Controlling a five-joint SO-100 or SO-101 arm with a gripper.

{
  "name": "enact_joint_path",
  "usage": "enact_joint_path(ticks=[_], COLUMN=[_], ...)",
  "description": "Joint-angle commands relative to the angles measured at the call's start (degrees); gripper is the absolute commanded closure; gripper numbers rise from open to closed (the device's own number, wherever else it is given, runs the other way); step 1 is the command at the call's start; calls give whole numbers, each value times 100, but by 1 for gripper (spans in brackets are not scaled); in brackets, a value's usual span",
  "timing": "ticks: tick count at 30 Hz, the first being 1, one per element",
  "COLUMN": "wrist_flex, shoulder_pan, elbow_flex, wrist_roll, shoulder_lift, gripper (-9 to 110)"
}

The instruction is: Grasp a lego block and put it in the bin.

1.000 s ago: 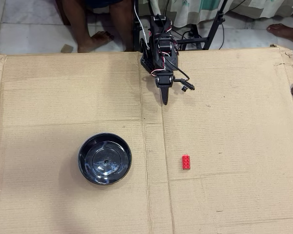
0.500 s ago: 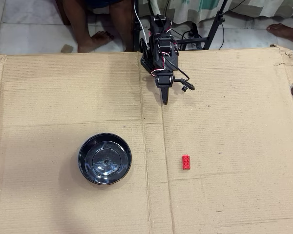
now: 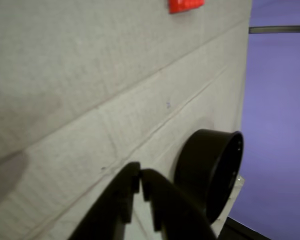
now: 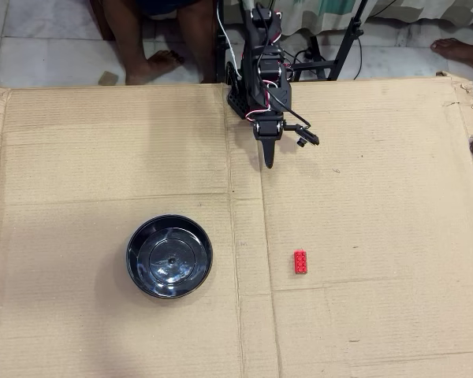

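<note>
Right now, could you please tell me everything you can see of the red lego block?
The lego block is a small bright red plastic brick, rectangular, with studs facing up. It lies flat on the cardboard sheet, its long side pointing roughly away from the arm in the overhead view, to the right of the black bowl and well apart from it. Nothing touches it but the cardboard. The wrist view catches only its cropped edge at the top.

Surface: a flat sheet of brown corrugated cardboard, creased into panels, spread over a tiled floor.
Bin: the black bowl sits directly on the cardboard, upright and empty.
Lego block: the red brick lies on the cardboard to the right of the bowl in the overhead view, well apart from it, studs up.
</note>
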Motion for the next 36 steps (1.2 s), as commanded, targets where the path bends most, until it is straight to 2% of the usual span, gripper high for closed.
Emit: enact_joint_path(ticks=[1,12,26,36], wrist_flex=[-176,-141,-114,-176], shoulder_pan=[-35,-211,-888,-1195], elbow_flex=[-879,-3823,-6636,-7822], wrist_roll=[26,53,1362,2479], shoulder_lift=[-712,-3551,-6100,-7260], gripper=[101,101,101,101])
